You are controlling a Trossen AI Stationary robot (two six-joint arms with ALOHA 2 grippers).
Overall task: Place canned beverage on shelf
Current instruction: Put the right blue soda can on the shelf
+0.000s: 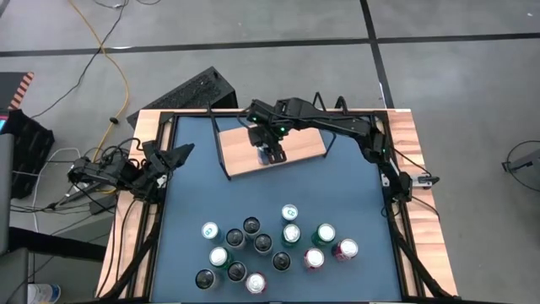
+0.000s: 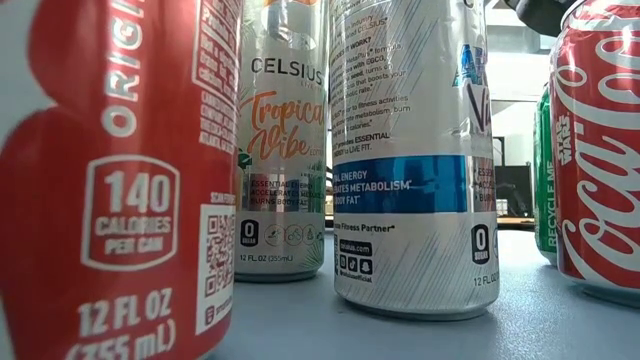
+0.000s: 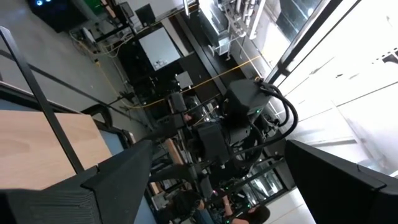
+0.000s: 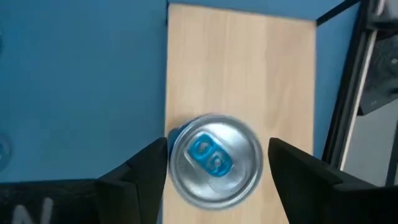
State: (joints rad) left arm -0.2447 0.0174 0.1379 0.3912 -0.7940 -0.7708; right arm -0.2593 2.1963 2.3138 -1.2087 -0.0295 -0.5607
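Can between open right gripper, at shelf edge.

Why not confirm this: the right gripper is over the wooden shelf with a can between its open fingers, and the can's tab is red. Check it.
One detail is off: the tab on the can is blue, not red, as the right wrist view shows. The rest holds: the right gripper is over the wooden shelf, fingers open either side of the can.
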